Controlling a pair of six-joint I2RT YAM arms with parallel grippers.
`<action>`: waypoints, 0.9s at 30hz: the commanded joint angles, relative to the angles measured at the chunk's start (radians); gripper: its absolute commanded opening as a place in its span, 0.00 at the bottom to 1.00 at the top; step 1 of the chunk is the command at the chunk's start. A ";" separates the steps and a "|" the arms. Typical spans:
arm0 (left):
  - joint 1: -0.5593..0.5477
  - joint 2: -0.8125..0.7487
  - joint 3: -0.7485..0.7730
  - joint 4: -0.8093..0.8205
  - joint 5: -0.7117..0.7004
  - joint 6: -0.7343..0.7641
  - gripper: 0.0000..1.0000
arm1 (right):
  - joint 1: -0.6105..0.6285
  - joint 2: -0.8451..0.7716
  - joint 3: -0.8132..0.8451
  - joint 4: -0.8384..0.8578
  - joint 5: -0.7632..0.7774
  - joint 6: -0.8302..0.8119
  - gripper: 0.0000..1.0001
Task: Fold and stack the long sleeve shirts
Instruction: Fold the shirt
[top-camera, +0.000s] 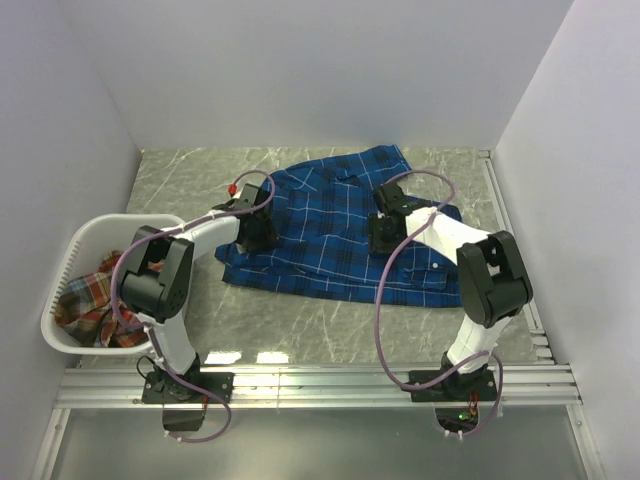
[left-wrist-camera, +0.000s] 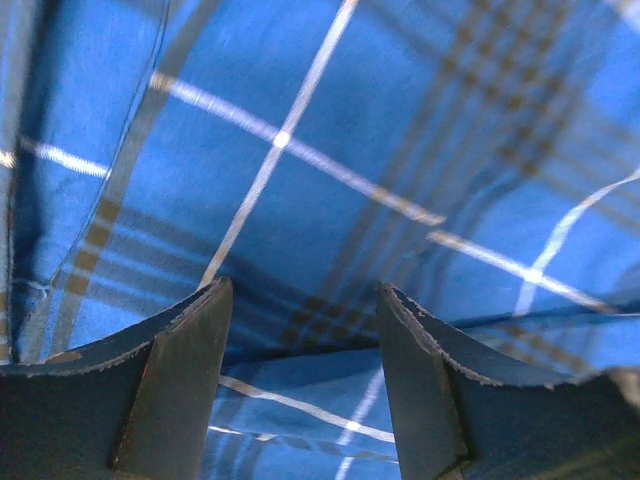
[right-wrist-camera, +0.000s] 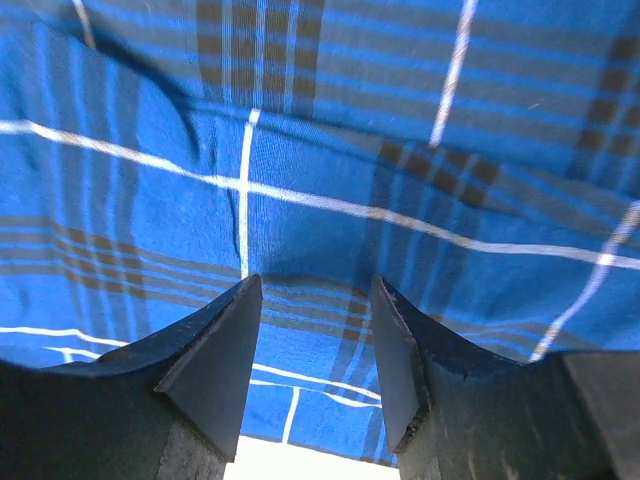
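The blue plaid shirt (top-camera: 330, 225) lies spread on the table's middle and back. My left gripper (top-camera: 257, 232) is down on its left part, jaws open, with blue cloth (left-wrist-camera: 300, 180) between and under the fingers (left-wrist-camera: 180, 370). My right gripper (top-camera: 385, 233) is down on its right part, jaws open, cloth (right-wrist-camera: 330, 200) filling its view, and a cloth edge shows between the fingers (right-wrist-camera: 215, 360). The red-orange plaid shirt (top-camera: 95, 305) lies crumpled in the white basket.
The white laundry basket (top-camera: 70, 262) stands at the left wall. Grey marble table (top-camera: 300, 325) shows in front of the shirt. White walls close in on three sides. An aluminium rail (top-camera: 320, 385) runs along the near edge.
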 joint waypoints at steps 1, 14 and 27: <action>-0.002 -0.009 -0.028 -0.041 0.010 -0.013 0.65 | 0.029 0.011 0.000 -0.045 0.038 -0.016 0.55; -0.002 -0.181 -0.192 -0.249 0.119 0.031 0.65 | 0.032 -0.016 -0.150 -0.226 -0.100 -0.026 0.55; -0.010 -0.383 -0.111 -0.182 0.093 0.148 0.70 | 0.008 -0.191 -0.085 -0.254 0.060 -0.015 0.55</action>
